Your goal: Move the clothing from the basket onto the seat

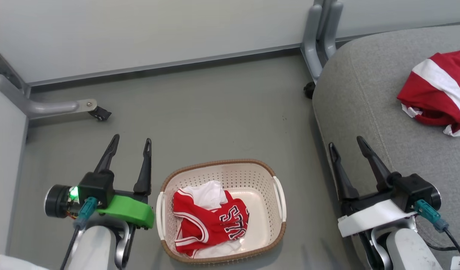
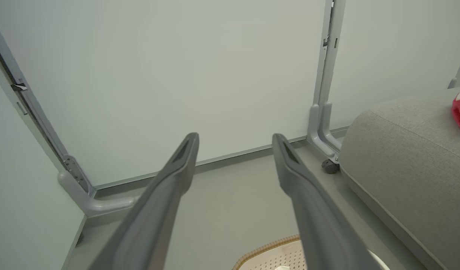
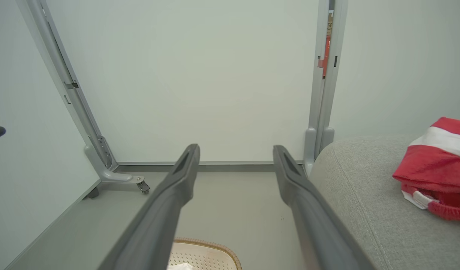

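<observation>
basket (image 1: 215,164): we see it at the lower centre of the head view, standing on the grey floor (image 1: 215,112); its brown rim shows at the bottom edge of both wrist views.
jersey (image 1: 211,221): we find it crumpled inside the basket, toward the left wall, with white lettering facing up and white cloth at its upper edge.
striped garment (image 1: 436,90): upper right of the head view, lying on the seat (image 1: 364,112), well apart from the basket.
seat: right side of the head view, grey fabric with a stitched seam running down it.
left gripper (image 1: 132,139): lower left of the head view, just left of the basket; we see its two dark fingers spread wide with nothing between them.
right gripper (image 1: 345,142): lower right of the head view, over the seat's left edge; we see its fingers spread wide too, and empty.
</observation>
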Motion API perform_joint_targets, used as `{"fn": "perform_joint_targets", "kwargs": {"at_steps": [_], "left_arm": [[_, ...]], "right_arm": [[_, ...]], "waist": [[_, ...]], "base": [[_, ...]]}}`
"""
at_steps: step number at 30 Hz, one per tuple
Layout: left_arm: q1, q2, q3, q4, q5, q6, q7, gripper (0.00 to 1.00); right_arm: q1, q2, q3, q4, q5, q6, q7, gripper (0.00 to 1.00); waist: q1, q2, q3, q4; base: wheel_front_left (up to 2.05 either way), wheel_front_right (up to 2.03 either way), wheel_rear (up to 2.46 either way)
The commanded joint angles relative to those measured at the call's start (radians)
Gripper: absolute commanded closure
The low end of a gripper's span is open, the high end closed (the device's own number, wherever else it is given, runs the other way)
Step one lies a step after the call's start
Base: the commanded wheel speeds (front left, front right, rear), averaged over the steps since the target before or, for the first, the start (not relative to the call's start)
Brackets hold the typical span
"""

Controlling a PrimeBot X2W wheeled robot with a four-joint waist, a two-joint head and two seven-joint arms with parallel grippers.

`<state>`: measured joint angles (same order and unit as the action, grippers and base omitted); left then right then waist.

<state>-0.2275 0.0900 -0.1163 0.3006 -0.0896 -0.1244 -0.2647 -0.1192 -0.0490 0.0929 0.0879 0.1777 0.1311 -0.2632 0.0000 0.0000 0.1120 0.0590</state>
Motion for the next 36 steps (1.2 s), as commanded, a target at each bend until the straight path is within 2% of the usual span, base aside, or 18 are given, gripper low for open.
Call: {"fn": "perform_joint_targets", "kwargs": {"at_steps": [1, 11, 19, 26, 36], "left_arm": [[-0.039, 0.015, -0.017, 0.020, 0.013, -0.006, 0.001, 0.00], [-0.232, 0.082, -0.183, 0.153, -0.011, -0.007, 0.001, 0.00], [-0.372, 0.136, -0.335, 0.290, -0.039, -0.007, 0.001, 0.00], [-0.488, 0.171, -0.491, 0.422, -0.057, -0.005, 0.001, 0.00], [-0.616, 0.190, -0.711, 0.593, -0.106, -0.005, 0.001, 0.00]], "right_arm": [[-0.020, -0.003, -0.002, -0.009, -0.004, -0.001, -0.002, 0.00], [-0.120, -0.003, -0.003, -0.057, -0.001, -0.001, -0.002, 0.00], [-0.202, -0.002, -0.002, -0.099, 0.009, -0.001, -0.002, 0.00], [-0.262, -0.002, -0.006, -0.135, 0.004, -0.001, -0.002, 0.00], [-0.322, -0.002, 0.010, -0.167, 0.003, -0.001, -0.002, 0.00]], "waist": [[0.0000, 0.0000, 0.054, -0.047], [0.0000, 0.0000, 0.232, -0.162], [0.0000, 0.0000, 0.366, -0.229], [0.0000, 0.0000, 0.483, -0.258], [0.0000, 0.0000, 0.617, -0.266]], "base": [[0.00, 0.00, 0.00], [0.00, 0.00, 0.00], [0.00, 0.00, 0.00], [0.00, 0.00, 0.00], [0.00, 0.00, 0.00]]}}
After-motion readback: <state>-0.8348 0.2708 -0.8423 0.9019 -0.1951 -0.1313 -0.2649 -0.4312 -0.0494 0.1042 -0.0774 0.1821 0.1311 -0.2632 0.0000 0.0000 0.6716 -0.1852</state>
